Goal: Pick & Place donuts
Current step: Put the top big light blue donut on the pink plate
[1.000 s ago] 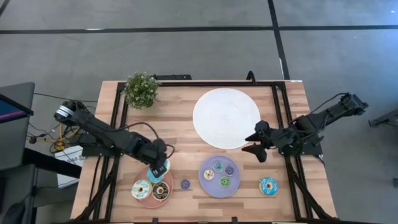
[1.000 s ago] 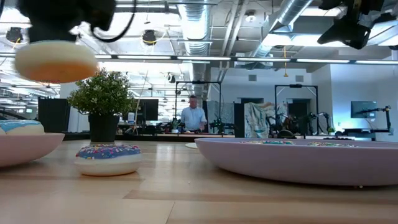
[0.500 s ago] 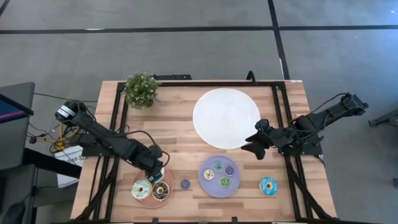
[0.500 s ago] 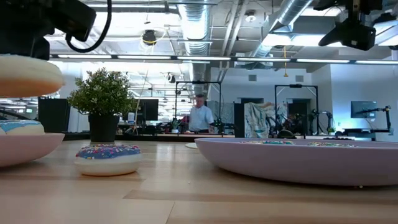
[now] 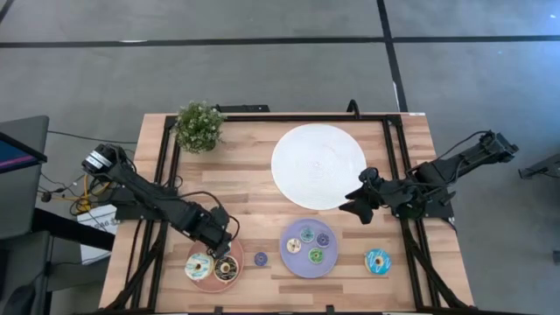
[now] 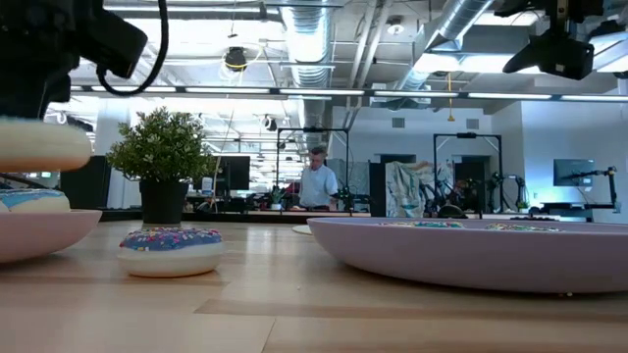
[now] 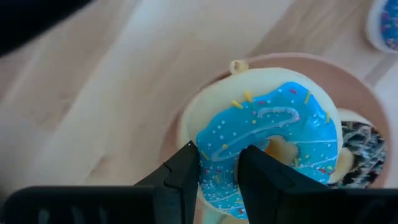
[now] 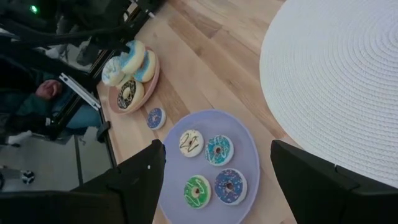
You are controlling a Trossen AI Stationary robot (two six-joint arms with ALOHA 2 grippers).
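Inspection of the left end effector (image 7: pixel 217 177) is finding it clamped on a blue-iced donut (image 7: pixel 273 140), its two dark fingers (image 7: pixel 180 180) pinching the ring just above the pink plate (image 7: pixel 354 87). From overhead that donut is hiding beneath the wrist; only the white-iced donut (image 5: pixel 199 266) and the chocolate donut (image 5: pixel 226 268) are showing on the plate. At desk level the held donut (image 6: pixel 39 145) is being cut off by the frame edge. A tiny purple donut (image 5: pixel 261 259) is lying on the desk (image 5: pixel 254 192) beside the purple plate (image 5: pixel 289 258), which is carrying four tiny donuts. Another blue donut (image 5: pixel 378 260) is sitting alone near the right edge. The right end effector (image 5: pixel 352 203) is hanging spread wide, gripping nothing, near the white plate (image 5: pixel 318 166).
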